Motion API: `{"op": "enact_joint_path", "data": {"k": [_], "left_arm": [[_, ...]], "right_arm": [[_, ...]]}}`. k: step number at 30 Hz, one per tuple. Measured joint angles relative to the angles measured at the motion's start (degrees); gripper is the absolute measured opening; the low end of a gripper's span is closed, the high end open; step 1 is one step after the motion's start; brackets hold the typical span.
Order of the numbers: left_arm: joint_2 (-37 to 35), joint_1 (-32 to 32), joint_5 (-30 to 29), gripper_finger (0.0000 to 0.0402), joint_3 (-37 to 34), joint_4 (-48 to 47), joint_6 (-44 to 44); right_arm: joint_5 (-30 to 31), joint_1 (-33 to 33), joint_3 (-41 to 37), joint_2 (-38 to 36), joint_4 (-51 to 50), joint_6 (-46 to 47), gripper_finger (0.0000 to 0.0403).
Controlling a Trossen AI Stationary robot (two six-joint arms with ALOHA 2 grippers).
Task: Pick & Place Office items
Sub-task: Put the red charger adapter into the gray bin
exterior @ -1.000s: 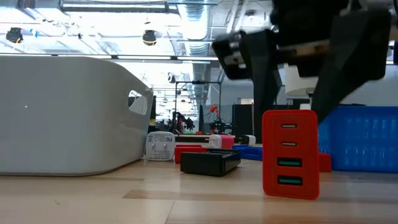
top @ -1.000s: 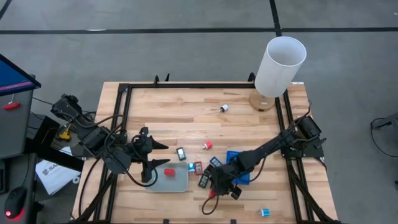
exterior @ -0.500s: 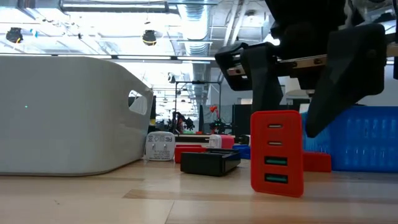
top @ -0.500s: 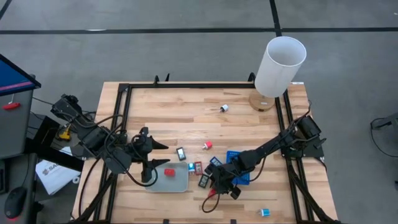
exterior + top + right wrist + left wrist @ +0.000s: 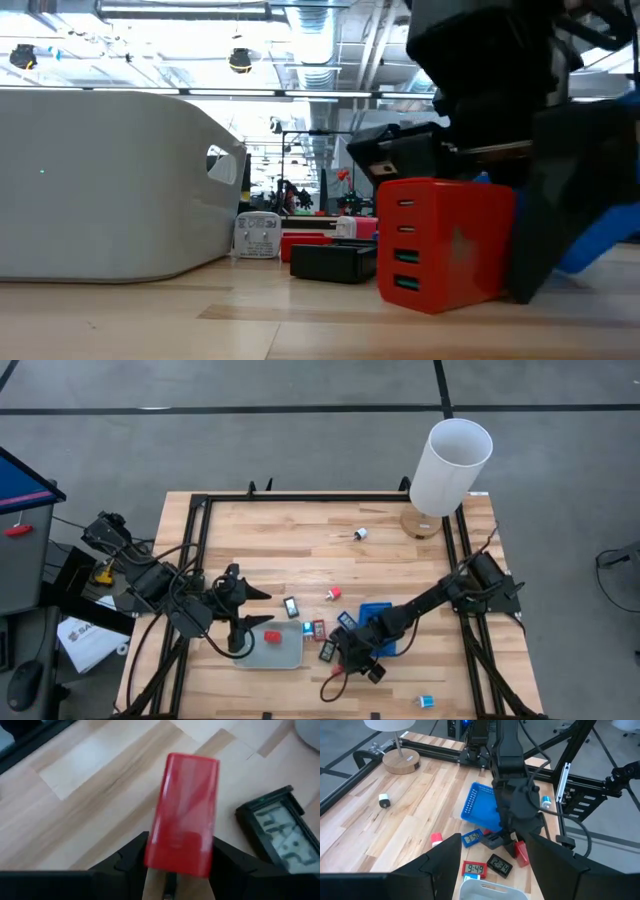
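Red charger block (image 5: pixel 445 245) | between open right jaws (image 5: pixel 352 663) | black clocks (image 5: pixel 327 651), blue tray (image 5: pixel 385 628) adjacent | left jaws (image 5: pixel 252 610) spread

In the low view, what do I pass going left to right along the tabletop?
Grey tray → white plug adapter → black block → red charger, between the right gripper's open fingers.

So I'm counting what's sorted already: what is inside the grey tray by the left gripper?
The high view shows one red block inside the grey tray, beside the left gripper. The gripper covers the tray's left edge, so anything beneath it stays hidden.
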Motion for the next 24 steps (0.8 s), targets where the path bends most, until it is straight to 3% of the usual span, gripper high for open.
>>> {"op": "enact_joint_path", "data": {"k": [5,12,24], "left_arm": [[0.0,0.0,0.59,0.0218,0.0,-0.22,0.07],[0.0,0.0,0.57,0.0218,0.0,-0.23,0.26],[0.0,-0.12,0.52,0.0218,0.0,-0.22,2.15]], "right_arm": [[0.56,1.3,0.02,-0.08,0.81,2.54,0.0158],[1.09,1.44,2.82,-0.18,-1.0,4.46,0.0108],[3.17,1.28,17.84,-1.47,-19.38,4.44,0.0108]]}}
